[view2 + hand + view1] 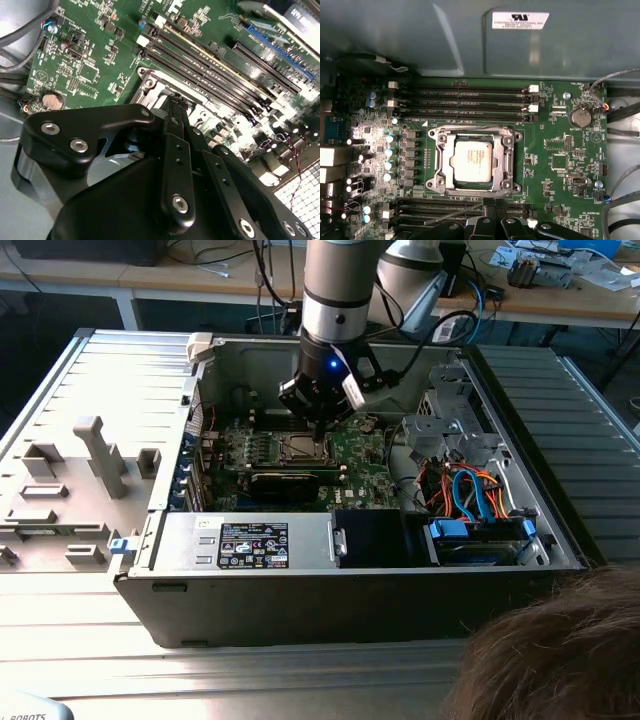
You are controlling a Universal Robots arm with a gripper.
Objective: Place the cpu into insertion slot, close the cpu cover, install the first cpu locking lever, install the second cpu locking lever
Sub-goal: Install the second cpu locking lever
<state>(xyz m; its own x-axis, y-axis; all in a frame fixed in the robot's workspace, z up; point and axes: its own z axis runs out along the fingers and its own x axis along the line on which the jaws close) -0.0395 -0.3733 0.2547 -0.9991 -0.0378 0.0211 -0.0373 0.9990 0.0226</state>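
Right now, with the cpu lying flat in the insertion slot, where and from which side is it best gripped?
Probably by two opposite edges, coming from straight above. The cpu lies flat with its top face up, and the cpu cover frames it closely, so there seems to be no room to approach from the side.

gripper (176,102) over insertion slot (150,85), memory slots (210,65)
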